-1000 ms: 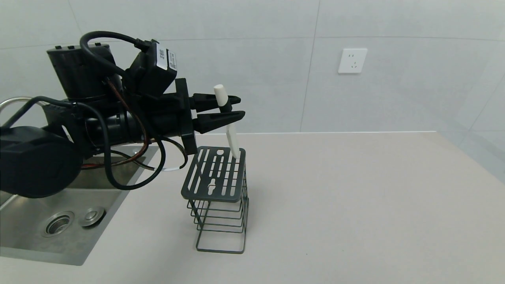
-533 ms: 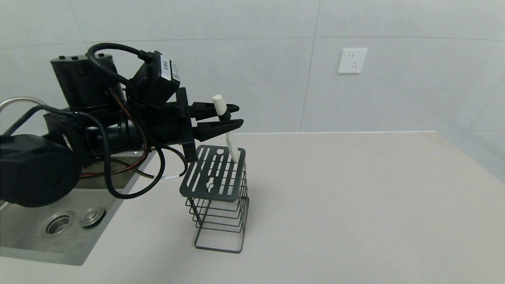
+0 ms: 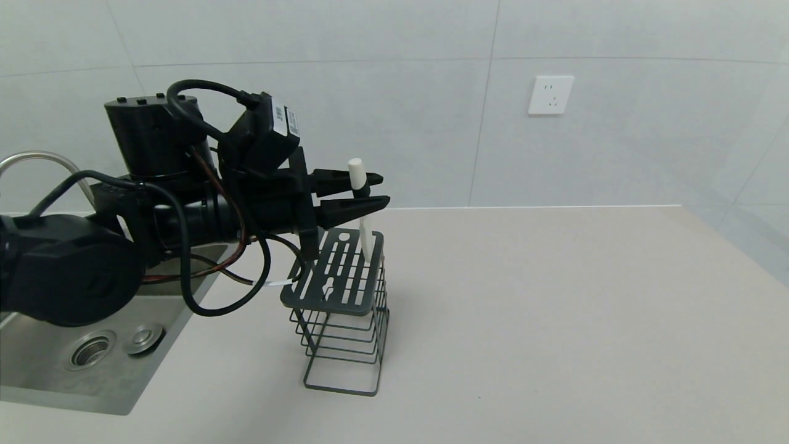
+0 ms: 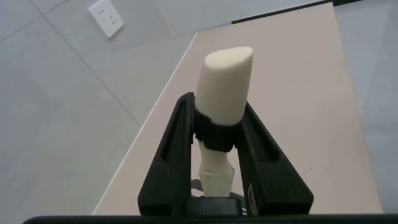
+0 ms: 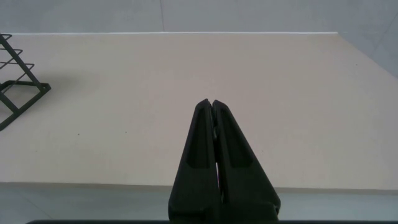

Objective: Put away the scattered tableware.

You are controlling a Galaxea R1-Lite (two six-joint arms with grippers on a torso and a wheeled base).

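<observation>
My left gripper is shut on a white utensil handle with a black band, held upright just above the dark wire cutlery rack. The utensil's lower end dips into a slot at the far right corner of the rack's slotted top plate. The left wrist view shows the cream handle clamped between the two black fingers. My right gripper is shut with nothing in it, over bare countertop, with a corner of the rack off to one side.
A steel sink with a drain and a curved tap lies at the left of the beige countertop. A tiled wall with a white socket stands behind. Free room lies to the right of the rack.
My left arm has shifted right and slightly down, carrying the white utensil lower into the rack's top slot. The rack has barely moved.
</observation>
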